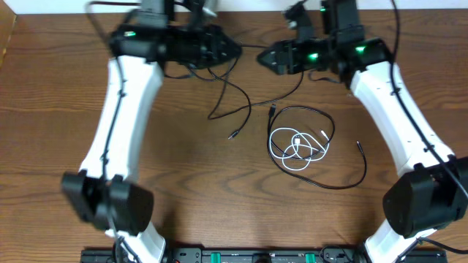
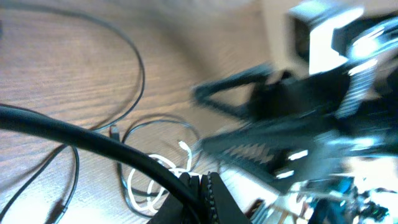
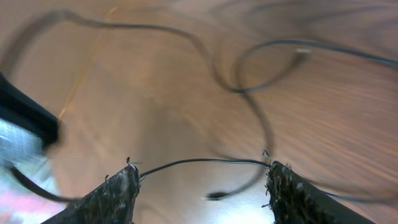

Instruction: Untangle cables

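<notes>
Coiled white cable [image 1: 291,151], black cables [image 1: 307,108] looped around and beside it

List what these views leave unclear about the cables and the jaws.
- Left gripper: overhead, dark jaws too small to separate; left wrist view motion-blurred. Shut, though.
- White cable: overhead too small to trace its crossings with the black loop.
- Black cable: right wrist view blurred in the background; the cable runs on past the fingers on both sides.

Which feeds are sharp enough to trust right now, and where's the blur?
Overhead: sharp and evenly lit, the white cable coil crisp. Left wrist: right half smeared by motion, left half only slightly soft. Right wrist: background blurred, but the fingertips and the thin black cable between them sharp.
</notes>
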`<action>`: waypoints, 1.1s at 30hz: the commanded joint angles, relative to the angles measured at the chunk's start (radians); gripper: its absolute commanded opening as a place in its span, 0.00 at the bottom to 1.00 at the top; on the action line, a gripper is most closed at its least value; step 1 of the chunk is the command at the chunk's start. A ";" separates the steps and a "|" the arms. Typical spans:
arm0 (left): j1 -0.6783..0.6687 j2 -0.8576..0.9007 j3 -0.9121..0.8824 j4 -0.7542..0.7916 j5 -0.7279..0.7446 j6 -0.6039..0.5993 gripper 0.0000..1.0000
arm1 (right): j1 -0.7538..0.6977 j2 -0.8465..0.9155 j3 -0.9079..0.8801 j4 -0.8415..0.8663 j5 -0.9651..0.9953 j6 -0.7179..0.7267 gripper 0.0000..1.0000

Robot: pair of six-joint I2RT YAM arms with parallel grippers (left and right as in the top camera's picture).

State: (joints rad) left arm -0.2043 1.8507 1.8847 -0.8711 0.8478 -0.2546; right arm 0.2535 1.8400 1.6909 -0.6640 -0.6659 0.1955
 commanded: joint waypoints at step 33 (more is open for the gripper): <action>-0.160 0.190 -0.014 0.298 -0.105 0.143 0.96 | -0.267 -0.005 -0.006 -0.200 0.163 -0.081 0.75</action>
State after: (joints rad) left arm -0.4164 2.2051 1.8584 -0.4820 0.7345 -0.1825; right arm -0.0635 1.8404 1.6875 -0.8875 -0.5190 0.1379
